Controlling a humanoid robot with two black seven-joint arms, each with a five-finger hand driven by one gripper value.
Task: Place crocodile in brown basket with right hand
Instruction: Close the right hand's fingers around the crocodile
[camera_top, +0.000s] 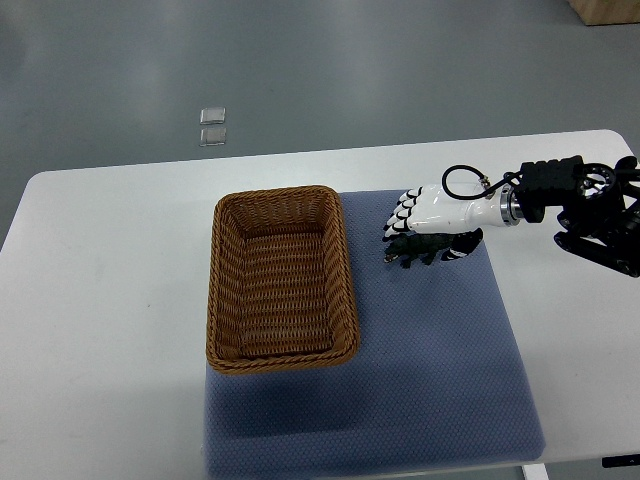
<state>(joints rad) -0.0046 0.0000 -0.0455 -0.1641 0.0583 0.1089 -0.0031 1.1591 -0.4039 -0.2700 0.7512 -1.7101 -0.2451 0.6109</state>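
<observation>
R hand comes in from the right edge, over the far-right part of the blue mat. Its fingers are bent down over the top of the crocodile and the thumb is tucked against its near side, so it looks clamped on the toy w/ the palm right above it. Can't tell if the croc is lifted or resting on the mat. The croc's dark body pokes out left of and below the fingertips, pointing approx toward the brown basket. The basket sits just left of the hand, apart from it, on the mat's left edge, open side up, w/ nothing inside. A strip of bare mat lies btwn croc and basket rim. The white table is bare to the left, w/ lots of open mat nearer the camera.
</observation>
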